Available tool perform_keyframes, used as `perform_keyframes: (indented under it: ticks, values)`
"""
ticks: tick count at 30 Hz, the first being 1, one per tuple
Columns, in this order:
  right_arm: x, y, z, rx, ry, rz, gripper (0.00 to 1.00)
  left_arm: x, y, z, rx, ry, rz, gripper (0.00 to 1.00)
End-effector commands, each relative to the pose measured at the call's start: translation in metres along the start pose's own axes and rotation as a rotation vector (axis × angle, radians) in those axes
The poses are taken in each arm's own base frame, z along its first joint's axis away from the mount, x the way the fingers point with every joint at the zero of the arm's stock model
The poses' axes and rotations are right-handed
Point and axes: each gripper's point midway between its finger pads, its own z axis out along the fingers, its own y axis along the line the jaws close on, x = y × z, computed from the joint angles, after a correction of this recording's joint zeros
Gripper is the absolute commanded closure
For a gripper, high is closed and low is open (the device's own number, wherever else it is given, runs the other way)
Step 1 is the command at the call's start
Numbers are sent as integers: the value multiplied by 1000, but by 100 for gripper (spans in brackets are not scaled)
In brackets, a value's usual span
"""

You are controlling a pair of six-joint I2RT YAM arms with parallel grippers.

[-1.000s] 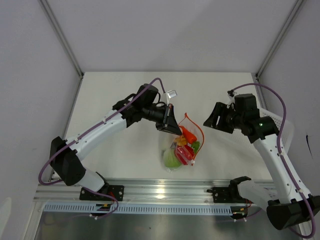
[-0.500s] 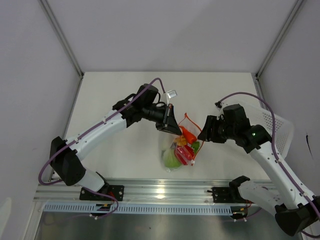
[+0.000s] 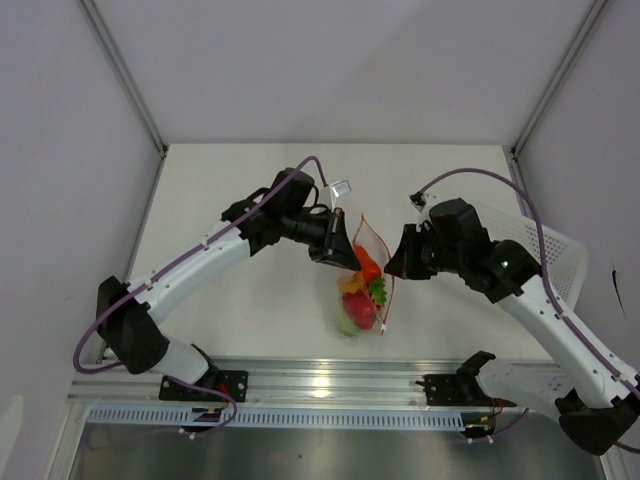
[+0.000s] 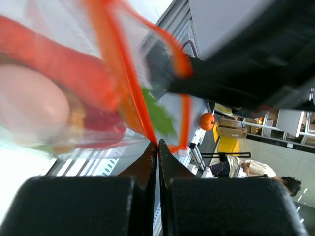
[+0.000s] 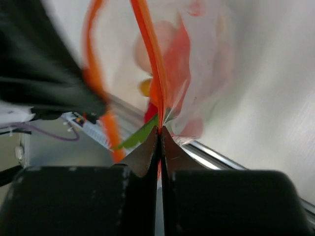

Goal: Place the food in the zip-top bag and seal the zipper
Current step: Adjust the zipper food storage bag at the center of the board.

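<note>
The zip-top bag (image 3: 362,300) hangs between both grippers, just above the table, with the food inside: a red pepper (image 3: 369,266), a green piece (image 3: 347,324) and a pink-red piece (image 3: 362,311). Its zipper (image 3: 386,290) is a red-orange strip, still parted into a loop at the top. My left gripper (image 3: 346,256) is shut on the loop's left side, about midway along, and the strip (image 4: 129,83) runs straight up from the tips of my left gripper (image 4: 157,143). My right gripper (image 3: 391,268) is shut on the loop's right side, about midway along, with the strip (image 5: 150,54) rising from the tips of my right gripper (image 5: 160,129).
A white perforated basket (image 3: 556,252) stands at the right edge of the table behind the right arm. A small clear tag (image 3: 343,187) sticks up near the left wrist. The metal rail (image 3: 330,378) runs along the table's near edge.
My right arm has swung left to the bag and its jaws have shut on the right side of the zipper's loop, about midway along. The bag is now drawn narrower and slightly higher. The left gripper has kept its hold.
</note>
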Motion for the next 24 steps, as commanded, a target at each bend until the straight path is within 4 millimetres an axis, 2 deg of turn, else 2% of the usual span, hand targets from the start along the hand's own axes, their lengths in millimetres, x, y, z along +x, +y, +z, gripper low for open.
perform_keyframes:
  ticks: [1, 2, 4, 5, 6, 7, 9, 10, 13, 14, 15, 17, 18, 21, 22, 24]
  values:
    - [-40, 69, -60, -131, -177, -59, 100, -5, -47, -35, 66, -99, 101, 99]
    - [-42, 73, -64, -125, -190, -54, 100, -2, -59, -44, 83, -118, 126, 99]
    - [-34, 79, -61, -143, -158, -46, 100, -2, -67, -47, 106, -141, 155, 96]
    - [-29, 78, -56, -146, -144, -43, 100, 5, -50, -38, 93, -118, 123, 95]
    - [-26, 75, -47, -135, -137, -38, 100, 6, -42, -31, 91, -100, 101, 97]
    - [-12, 58, -27, -83, -90, -20, 100, 8, -30, -23, 77, -74, 69, 99]
    - [-1, 46, -3, -57, -49, -14, 100, 17, 7, 0, 25, -13, -19, 99]
    - [13, 27, 15, -12, -6, 3, 100, 23, 20, 7, 9, 2, -44, 99]
    - [27, 7, 32, 34, 28, 23, 100, 21, 23, 6, -3, -23, -29, 99]
    - [26, 5, 32, 42, 22, 29, 100, 20, 21, 3, -10, -31, -18, 99]
    - [25, 5, 28, 44, 16, 27, 100, 15, 6, -8, -5, -51, 24, 100]
    - [8, 15, 14, 27, -29, 20, 100, 11, -2, -17, -18, -72, 52, 100]
    - [5, 14, 6, 47, -37, 17, 100, 7, -16, -26, -10, -87, 80, 99]
    - [-13, 38, -24, 4, -88, -15, 100, 9, -29, -37, 7, -93, 93, 99]
    - [-19, 39, -30, 16, -118, -18, 100, 11, -35, -40, 29, -94, 101, 99]
    - [-20, 51, -41, -10, -134, -30, 100, 13, -42, -43, 61, -97, 102, 99]
